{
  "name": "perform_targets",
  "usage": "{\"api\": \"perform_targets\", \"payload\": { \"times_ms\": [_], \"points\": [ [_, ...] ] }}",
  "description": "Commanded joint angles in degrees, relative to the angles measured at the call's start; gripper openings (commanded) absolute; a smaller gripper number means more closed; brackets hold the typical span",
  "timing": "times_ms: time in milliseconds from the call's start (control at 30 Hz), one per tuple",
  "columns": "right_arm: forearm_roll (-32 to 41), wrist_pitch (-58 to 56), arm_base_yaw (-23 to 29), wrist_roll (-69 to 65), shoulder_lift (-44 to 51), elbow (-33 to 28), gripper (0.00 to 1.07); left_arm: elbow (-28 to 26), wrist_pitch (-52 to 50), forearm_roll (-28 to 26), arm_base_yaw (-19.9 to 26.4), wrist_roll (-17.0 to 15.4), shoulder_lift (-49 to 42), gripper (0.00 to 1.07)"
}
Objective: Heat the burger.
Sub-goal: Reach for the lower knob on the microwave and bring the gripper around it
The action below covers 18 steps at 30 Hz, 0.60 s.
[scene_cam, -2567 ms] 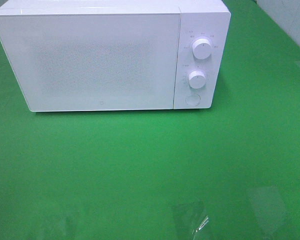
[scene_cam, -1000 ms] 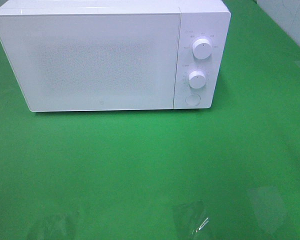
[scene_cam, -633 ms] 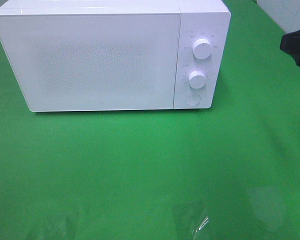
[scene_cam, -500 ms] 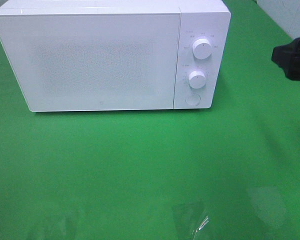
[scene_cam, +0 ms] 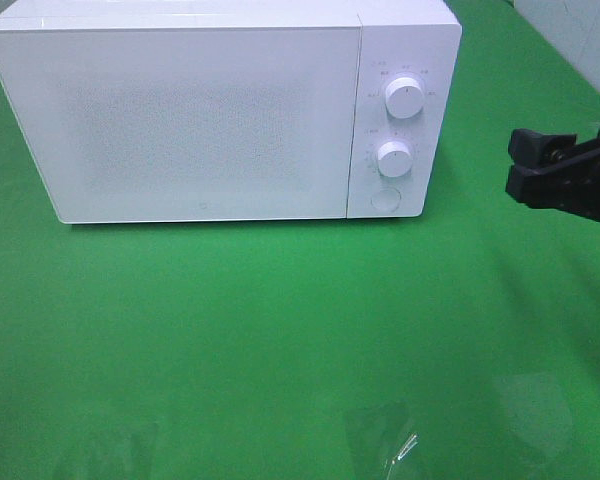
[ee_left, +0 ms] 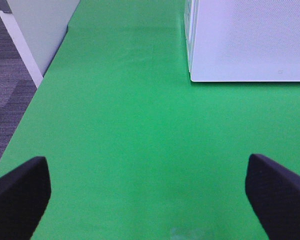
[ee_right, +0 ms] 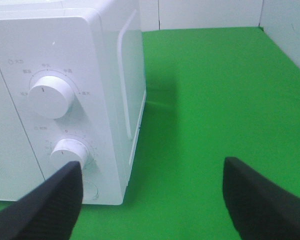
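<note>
Now I see a shut microwave (scene_cam: pixel 210 115), inside hidden; right end effector (scene_cam: pixel 521 163) spread right of it, left end effector (ee_left: pixel 150 195) spread.

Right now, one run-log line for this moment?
white box-shaped microwave: door shut | burger: not in view | left gripper: open, empty | right gripper: open, empty, right of white round dials

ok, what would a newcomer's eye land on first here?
The big white microwave, door shut, fills the far left and middle of the green table, with an upper knob and a lower knob on its right-hand panel. Next comes the black right pincer at the right edge, level with that panel, open and holding nothing. No burger shows in any view.
</note>
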<state>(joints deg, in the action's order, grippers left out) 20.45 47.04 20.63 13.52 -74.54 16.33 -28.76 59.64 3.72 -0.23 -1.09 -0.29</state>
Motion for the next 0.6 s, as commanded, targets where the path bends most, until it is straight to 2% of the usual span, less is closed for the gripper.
{"api": "perform_targets", "payload": {
  "times_ms": [33, 67, 100, 133, 200, 233, 267, 300, 333, 367, 400, 467, 600],
  "points": [
    [7.2, 6.5, 4.4, 4.6, -2.1, -0.2, 0.76, 0.1, -0.1, -0.2, 0.1, 0.1, -1.1, 0.98],
    [11.9, 10.5, 8.1, 6.1, -4.4, -0.2, 0.76, 0.1, -0.1, -0.2, 0.1, 0.1, -1.1, 0.98],
    [11.9, 10.5, 8.1, 6.1, -4.4, -0.2, 0.76, 0.1, -0.1, -0.2, 0.1, 0.1, -1.1, 0.98],
    [15.6, 14.4, 11.3, 6.5, -6.5, -0.2, 0.76, 0.1, -0.1, -0.2, 0.1, 0.1, -1.1, 0.98],
    [17.0, 16.0, 12.7, 6.5, -7.3, -0.2, 0.76, 0.1, -0.1, -0.2, 0.1, 0.1, -1.1, 0.98],
    [19.9, 19.3, 16.2, 6.5, -9.2, -0.2, 0.76, 0.1, -0.1, -0.2, 0.1, 0.1, -1.1, 0.98],
    [19.9, 19.3, 16.2, 6.5, -9.2, -0.2, 0.76, 0.1, -0.1, -0.2, 0.1, 0.1, -1.1, 0.98],
    [22.6, 21.7, 19.4, 6.5, -10.7, -0.1, 0.76, 0.1, -0.1, -0.2, 0.1, 0.1, -1.1, 0.98],
    [22.6, 21.7, 19.4, 6.5, -10.7, -0.1, 0.76, 0.1, -0.1, -0.2, 0.1, 0.1, -1.1, 0.98],
    [25.0, 23.5, 22.9, 6.5, -12.4, 0.6, 0.76, 0.1, -0.1, -0.2, 0.1, 0.1, -1.1, 0.98],
    [25.0, 23.5, 22.9, 6.5, -12.4, 0.6, 0.76, 0.1, -0.1, -0.2, 0.1, 0.1, -1.1, 0.98],
    [29.5, 25.3, 27.8, 6.5, -15.6, 2.6, 0.76, 0.1, -0.1, -0.2, 0.1, 0.1, -1.1, 0.98],
    [31.0, 25.4, 30.2, 7.0, -18.1, 4.9, 0.76, 0.1, -0.1, -0.2, 0.1, 0.1, -1.1, 0.98]
  ]
}}
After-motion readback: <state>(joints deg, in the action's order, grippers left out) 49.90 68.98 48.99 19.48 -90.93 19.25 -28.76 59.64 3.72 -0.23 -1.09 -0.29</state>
